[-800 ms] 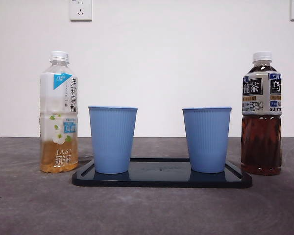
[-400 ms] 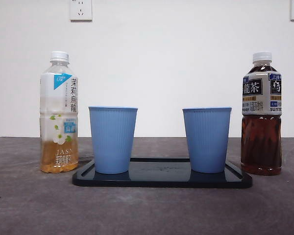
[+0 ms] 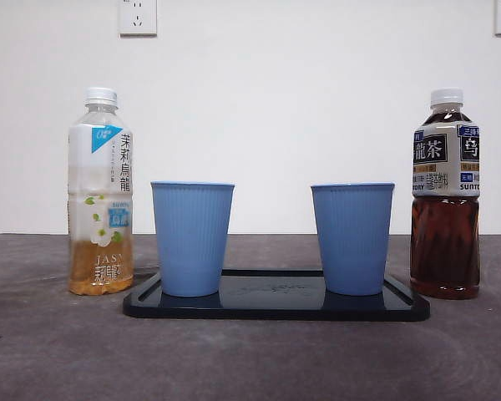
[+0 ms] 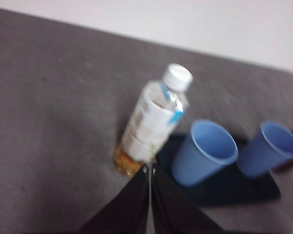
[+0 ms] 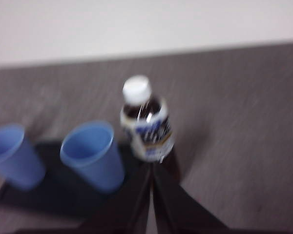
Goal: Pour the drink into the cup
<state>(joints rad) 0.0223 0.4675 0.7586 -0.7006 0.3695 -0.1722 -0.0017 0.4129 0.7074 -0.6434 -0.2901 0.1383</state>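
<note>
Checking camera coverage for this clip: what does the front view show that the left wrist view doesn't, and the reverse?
Only the front view shows the whole dark tea bottle and the wall sockets. Only the left wrist view shows the left gripper, jaws shut, and the cups' insides. Both show the jasmine tea bottle, the two blue cups and the black tray.

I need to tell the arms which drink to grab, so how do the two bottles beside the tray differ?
The jasmine tea bottle holds pale amber liquid only near its base; the dark tea bottle is filled almost to the neck with dark brown tea. The jasmine tea bottle's label is mostly white with a blue corner; the dark tea bottle's is pale with dark blue and black panels. Both stand upright, white caps on, outside the tray.
</note>
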